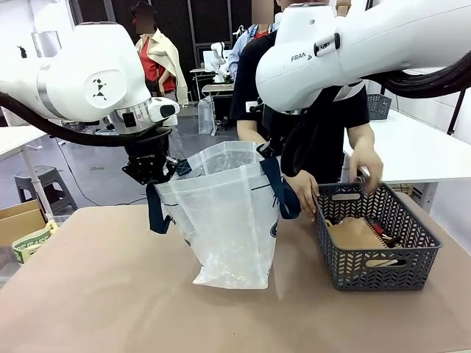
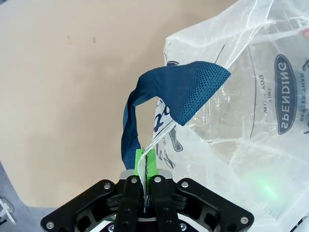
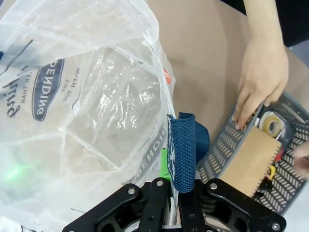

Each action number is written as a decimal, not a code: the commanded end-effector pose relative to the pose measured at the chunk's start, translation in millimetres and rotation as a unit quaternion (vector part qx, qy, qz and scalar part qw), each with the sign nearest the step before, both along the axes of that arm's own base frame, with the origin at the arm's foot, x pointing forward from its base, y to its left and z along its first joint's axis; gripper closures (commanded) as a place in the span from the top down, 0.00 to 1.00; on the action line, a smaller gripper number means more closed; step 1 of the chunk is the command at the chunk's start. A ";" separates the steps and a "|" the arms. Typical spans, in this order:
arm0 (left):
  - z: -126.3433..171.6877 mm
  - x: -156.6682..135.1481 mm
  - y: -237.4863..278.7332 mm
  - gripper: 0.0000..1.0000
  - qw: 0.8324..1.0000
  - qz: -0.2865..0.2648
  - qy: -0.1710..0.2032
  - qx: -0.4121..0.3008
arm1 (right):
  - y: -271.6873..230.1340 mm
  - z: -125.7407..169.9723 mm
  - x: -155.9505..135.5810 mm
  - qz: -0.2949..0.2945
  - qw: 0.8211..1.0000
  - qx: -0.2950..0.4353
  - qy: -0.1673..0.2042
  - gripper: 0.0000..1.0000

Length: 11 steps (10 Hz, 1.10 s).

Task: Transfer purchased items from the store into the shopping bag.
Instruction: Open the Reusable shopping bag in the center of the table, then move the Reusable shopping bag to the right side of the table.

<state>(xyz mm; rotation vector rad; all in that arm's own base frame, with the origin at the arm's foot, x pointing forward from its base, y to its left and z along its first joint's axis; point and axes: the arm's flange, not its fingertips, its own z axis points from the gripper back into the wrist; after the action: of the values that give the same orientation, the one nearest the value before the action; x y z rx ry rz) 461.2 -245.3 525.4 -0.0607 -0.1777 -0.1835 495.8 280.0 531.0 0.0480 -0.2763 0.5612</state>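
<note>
**A:** How does the left gripper [image 2: 146, 159] stand?

**B:** Its jaws are closed. The green pads [image 2: 152, 162] pinch the thin plastic rim of the shopping bag [image 2: 251, 145]. Right above the fingertips a navy strap [image 2: 178, 92] loops up and folds over. Past it the bag's side carries an oval with the word SPENDING [image 2: 285, 94], and to the other side lies bare tan table [image 2: 72, 96].

**A:** And the right gripper [image 3: 169, 166]?

**B:** It is closed as well, clamped on the opposite rim of the bag. The second navy strap [image 3: 183, 150] runs down between its fingers. Its wrist camera looks into the bag's open mouth, where I see crumpled plastic and cannot make out any goods.

**A:** What lies beyond that gripper?

**B:** Just beside the strap is the dark grey basket [image 3: 219, 150]. A spiral-bound kraft notebook [image 3: 251, 159] leans inside it. A small round roll [image 3: 271, 124] sits behind the notebook.

**A:** Is the person there?

**B:** One hand [image 3: 258, 82] rests its fingers on the basket rim nearest the bag. The front camera adds the other hand [image 1: 368, 165], raised over the basket's far side. It also shows the bag standing upright on the table between the two grippers, with the basket apart from it on the right gripper's side. The left wrist camera shows none of the basket.
</note>
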 end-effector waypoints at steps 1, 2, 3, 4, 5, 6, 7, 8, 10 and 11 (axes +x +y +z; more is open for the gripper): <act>0.3 -0.4 1.0 0.00 1.000 0.006 0.000 -0.001 | -0.3 1.4 0.3 -0.006 1.000 0.002 0.000 0.00; 0.3 -0.4 1.0 0.00 1.000 0.006 0.000 -0.001 | -0.3 1.4 0.3 -0.006 1.000 0.002 0.000 0.00; 0.3 -0.4 1.0 0.00 1.000 0.006 0.000 -0.001 | -0.3 1.4 0.3 -0.006 1.000 0.002 0.000 0.00; 0.3 -0.4 1.0 0.00 1.000 0.006 0.000 -0.001 | -0.3 1.4 0.3 -0.006 1.000 0.002 0.000 0.00; 0.3 -0.4 1.0 0.00 1.000 0.006 0.000 -0.001 | -0.3 1.4 0.3 -0.006 1.000 0.002 0.000 0.00; 0.3 -0.4 1.0 0.00 1.000 0.006 0.000 -0.001 | -0.3 1.4 0.3 -0.006 1.000 0.002 0.000 0.00; 0.3 -0.4 1.0 0.00 1.000 0.006 0.000 -0.001 | -0.3 1.4 0.3 -0.006 1.000 0.002 0.000 0.00; 0.3 -0.4 1.0 0.00 1.000 0.006 0.000 -0.001 | -0.3 1.4 0.3 -0.006 1.000 0.002 0.000 0.00; 0.3 -0.4 1.0 0.00 1.000 0.006 0.000 -0.001 | -0.3 1.4 0.3 -0.006 1.000 0.002 0.000 0.00; 0.3 -0.4 1.0 0.00 1.000 0.006 0.000 -0.001 | -0.3 1.4 0.3 -0.006 1.000 0.002 0.000 0.00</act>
<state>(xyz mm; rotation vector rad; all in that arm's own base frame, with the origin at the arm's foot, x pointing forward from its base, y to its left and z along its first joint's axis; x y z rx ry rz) 461.4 -245.4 525.3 -0.0619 -0.1772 -0.1825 496.1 280.4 532.4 0.0499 -0.2781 0.5596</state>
